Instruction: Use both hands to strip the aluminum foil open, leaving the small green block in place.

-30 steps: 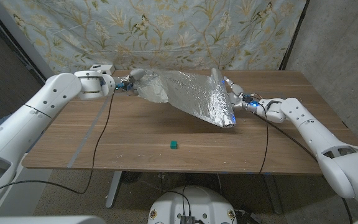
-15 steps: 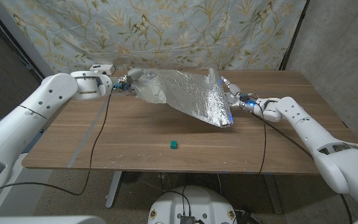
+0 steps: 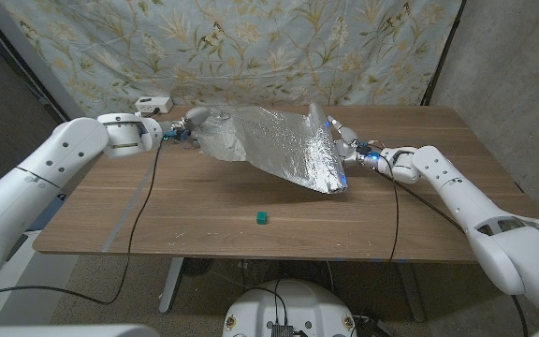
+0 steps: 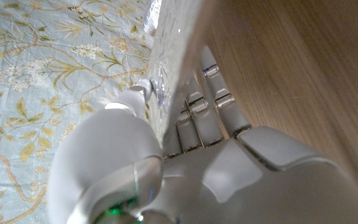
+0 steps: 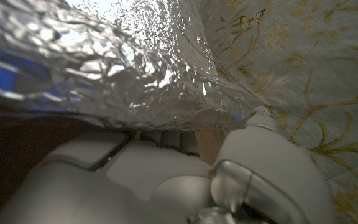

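Stretching between the robot's two hands, a crinkled sheet of aluminum foil hangs lifted over the far half of the wooden tabletop, sloping down toward the robot's right, where its lowest folded corner dips close to the wood. The left hand grasps the foil's far left end, and the left wrist view shows the sheet's edge pinched between its thumb and its fingers. The right hand grasps the opposite end near the sheet's upper right corner; from its own wrist camera the shiny, wrinkled foil spreads just above the hand, with the fingers tucked beneath it. The small green block sits uncovered on the tabletop near the front edge, roughly midway across, well apart from the foil and from both hands. A small white box rests at the far left corner of the tabletop. Black cables trail from each wrist across the wood and over the front edge. A pale blue curtain printed with leaves and birds hangs behind.
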Motion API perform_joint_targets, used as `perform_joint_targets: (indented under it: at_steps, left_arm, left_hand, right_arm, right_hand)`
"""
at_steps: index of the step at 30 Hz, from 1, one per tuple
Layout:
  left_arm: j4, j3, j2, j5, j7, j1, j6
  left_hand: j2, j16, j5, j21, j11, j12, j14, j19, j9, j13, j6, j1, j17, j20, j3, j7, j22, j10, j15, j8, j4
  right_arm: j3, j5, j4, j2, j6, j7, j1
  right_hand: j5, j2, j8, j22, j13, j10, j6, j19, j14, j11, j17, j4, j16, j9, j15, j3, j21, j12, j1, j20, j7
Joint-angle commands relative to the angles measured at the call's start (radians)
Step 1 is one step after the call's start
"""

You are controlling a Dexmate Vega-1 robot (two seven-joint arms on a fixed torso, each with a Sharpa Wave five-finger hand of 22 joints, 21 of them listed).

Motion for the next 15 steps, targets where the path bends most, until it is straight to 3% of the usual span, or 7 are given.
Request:
perform_joint_targets:
  at_steps: [1,6,15]
  left_arm:
    - [-0.003,-0.024,0.012,-0.034,0.008,0.033,-0.014]
    - [0.000,-0.018,0.017,-0.045,0.015,0.017,-0.002]
    - [-0.008,-0.032,0.029,-0.058,0.028,0.024,-0.008]
  left_hand:
    - [0.001,-0.007,0.002,0.009,-0.011,-0.005,0.006,-0.005,0.005,0.003,0.005,0.011,0.002,0.002,0.000,0.004,-0.001,0.007,-0.001,-0.002,0.003]
    - [0.001,-0.007,0.001,0.011,-0.011,-0.005,0.007,-0.005,0.005,0.003,0.005,0.011,0.003,0.002,-0.001,0.003,-0.001,0.008,0.000,-0.003,0.003]
    - [0.001,-0.008,0.000,0.014,-0.010,-0.005,0.008,-0.005,0.005,0.004,0.007,0.011,0.002,0.002,-0.002,0.003,-0.001,0.009,-0.001,-0.003,0.003]
  right_arm:
    - [-0.013,0.001,0.010,0.003,-0.012,-0.010,0.009]
    - [-0.029,-0.014,0.048,0.013,-0.028,-0.002,0.047]
    - [-0.035,-0.029,0.061,0.008,-0.047,0.002,0.067]
  right_hand:
    - [0.005,0.009,0.005,0.001,0.004,0.010,0.000,0.005,0.010,0.000,0.001,0.003,-0.002,0.002,0.000,-0.005,-0.002,0.002,0.003,0.001,0.043]
    - [0.006,0.010,0.004,0.001,0.005,0.012,0.000,0.005,0.012,-0.001,0.002,0.003,-0.002,0.002,-0.001,-0.006,-0.002,0.003,0.003,0.002,0.043]
    - [0.005,0.013,0.005,0.001,0.006,0.015,0.001,0.007,0.015,-0.001,0.003,0.004,-0.002,0.001,-0.001,-0.008,-0.003,0.003,0.002,0.002,0.043]
